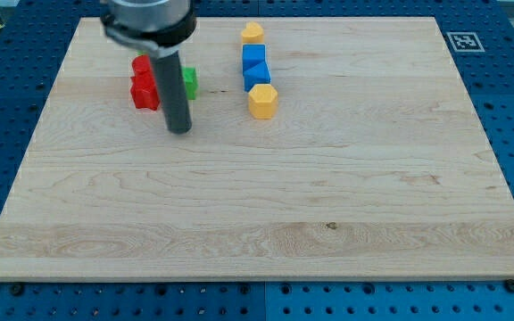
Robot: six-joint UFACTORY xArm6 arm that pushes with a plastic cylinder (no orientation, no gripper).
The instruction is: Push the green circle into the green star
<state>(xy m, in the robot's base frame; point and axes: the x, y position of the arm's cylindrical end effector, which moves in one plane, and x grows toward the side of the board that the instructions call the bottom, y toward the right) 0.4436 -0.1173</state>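
Observation:
My tip [178,130] rests on the wooden board [257,205] in the view's upper left. The dark rod rises from it and hides most of a green block [190,83], which shows just to the rod's right, above the tip. I cannot make out this green block's shape, and I see another small green patch above the upper red block. Two red blocks [144,82] stand touching each other just left of the rod; the upper one [140,66] and the lower one [145,93] form a short column.
To the view's right of the rod runs a column of blocks: a yellow block [252,34] at the top, a blue cube [254,56], a blue block [257,77], and a yellow hexagon [262,101]. A printed marker [463,40] sits at the board's top right corner.

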